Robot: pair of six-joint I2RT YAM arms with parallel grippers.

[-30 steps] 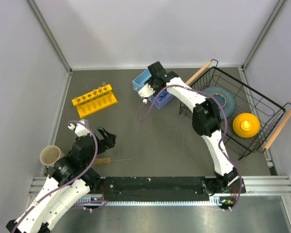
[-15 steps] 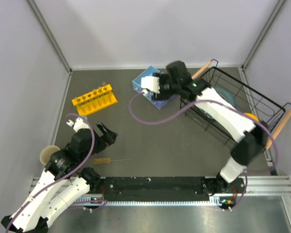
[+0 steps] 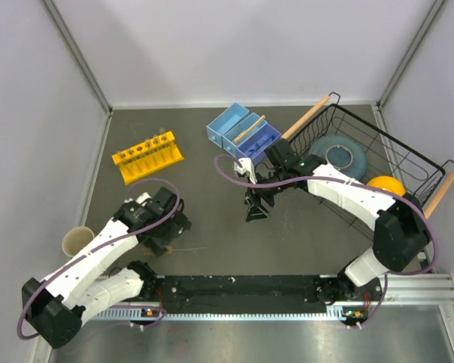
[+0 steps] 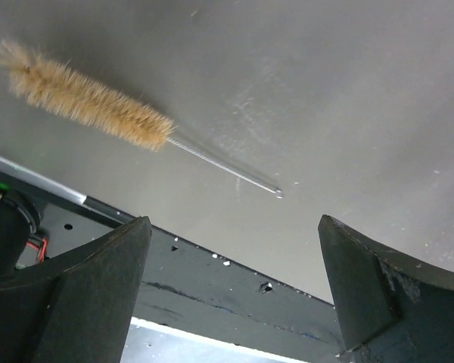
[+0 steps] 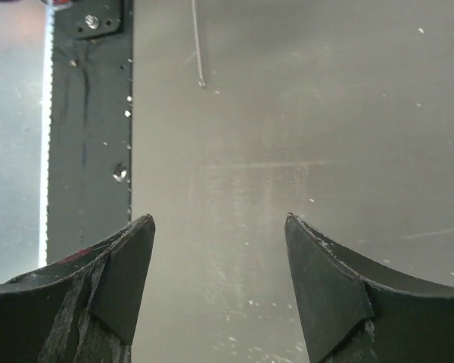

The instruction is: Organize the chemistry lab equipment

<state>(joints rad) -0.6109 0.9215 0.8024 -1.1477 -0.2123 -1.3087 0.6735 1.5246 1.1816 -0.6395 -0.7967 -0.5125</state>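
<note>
The left gripper [image 4: 233, 221] is hovering wide apart, the brush [image 4: 83, 106] lying at its ten o'clock; the right gripper [image 5: 219, 219] is hanging spread over the table [image 5: 303, 136].

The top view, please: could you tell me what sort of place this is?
Probably a small walled test cell staged as a chemistry bench, not a real lab: plain pale walls close around a grey table, with a yellow tube rack, a blue compartment box and a bristle brush laid out.
</note>
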